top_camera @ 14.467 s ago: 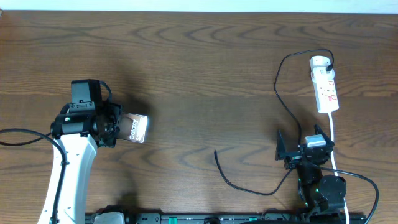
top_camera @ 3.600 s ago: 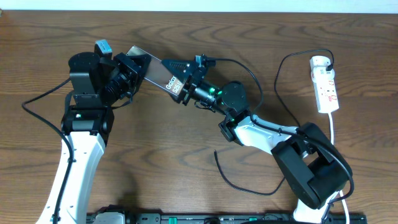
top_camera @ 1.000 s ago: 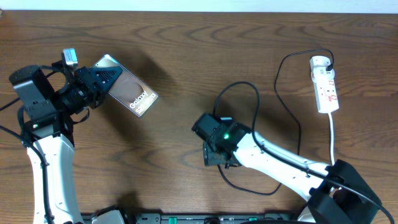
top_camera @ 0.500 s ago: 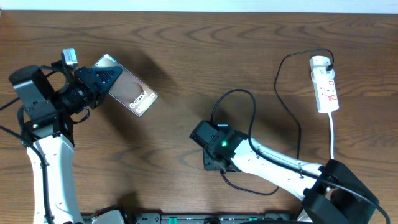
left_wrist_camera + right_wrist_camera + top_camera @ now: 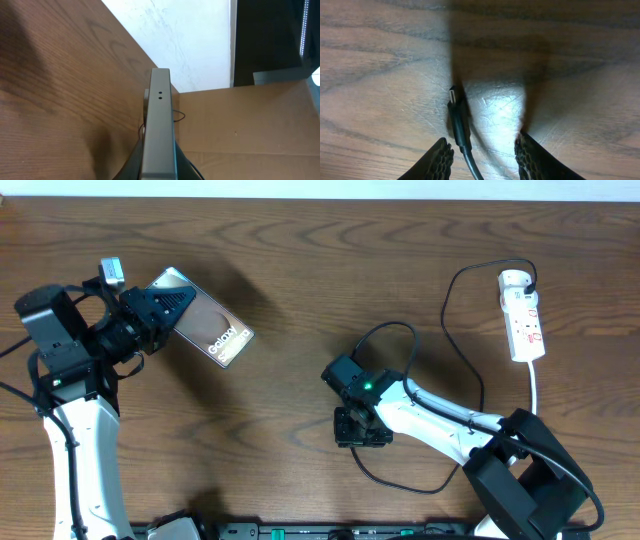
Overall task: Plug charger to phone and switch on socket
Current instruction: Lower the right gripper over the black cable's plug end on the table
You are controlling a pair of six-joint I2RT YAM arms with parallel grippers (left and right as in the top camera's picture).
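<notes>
My left gripper (image 5: 172, 305) is shut on one end of the phone (image 5: 212, 332) and holds it tilted above the table's left side, its bronze face with "Galaxy" lettering facing up. In the left wrist view the phone (image 5: 159, 120) shows edge-on between the fingers. The charger (image 5: 443, 310) runs as a thin black cable from its plug in the socket (image 5: 522, 315) at the far right and loops to the table's middle. My right gripper (image 5: 362, 438) stands open there. The charger's connector tip (image 5: 453, 95) lies on the wood between the fingers (image 5: 440, 160), close to the left one.
The socket's white cord (image 5: 535, 395) trails toward the near edge by the right arm's base. A brown cardboard surface (image 5: 240, 130) and a white wall lie beyond the table (image 5: 300, 260) in the left wrist view.
My right arm has turned and moved left and down over the cable's end, and its jaws have narrowed. The left arm and the phone have moved higher.
</notes>
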